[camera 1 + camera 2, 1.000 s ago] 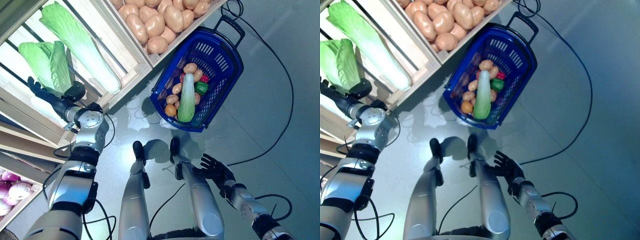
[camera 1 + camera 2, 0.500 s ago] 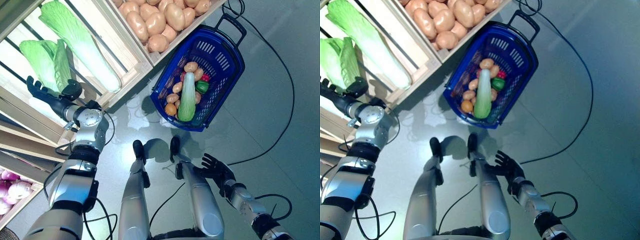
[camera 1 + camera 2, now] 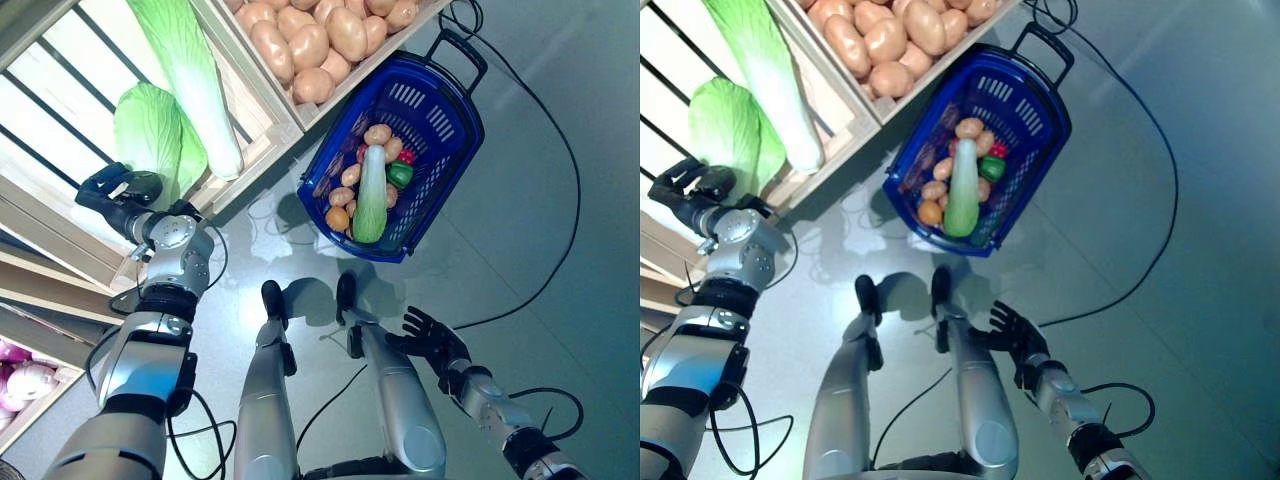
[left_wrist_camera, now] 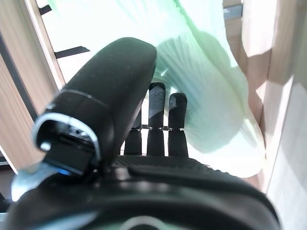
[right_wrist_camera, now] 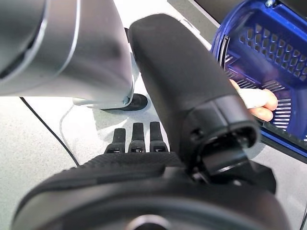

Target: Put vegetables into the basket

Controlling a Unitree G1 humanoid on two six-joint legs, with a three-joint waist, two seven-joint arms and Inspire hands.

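1. Fingers of the left hand [image 3: 110, 190] are curling beside a cabbage [image 3: 150, 135] on the wooden shelf [image 3: 262, 150], not clearly gripping it.
2. Right hand [image 3: 428, 338] is hanging low with relaxed, spread fingers, holding nothing.
3. Blue basket [image 3: 440, 125] is sitting on the floor, already carrying a long cabbage [image 3: 370, 195] and potatoes; the shelf's wooden edge is standing between.

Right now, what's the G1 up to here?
It is stocking the blue basket on the floor with vegetables. The basket holds potatoes, a green pepper, something red and one napa cabbage. The left hand is at the wooden crate shelf, its fingers by the nearer cabbage; I cannot tell if it grips the leaves. A second cabbage lies beside it, and potatoes fill the next crate. The right hand hangs open and empty by the robot's side.
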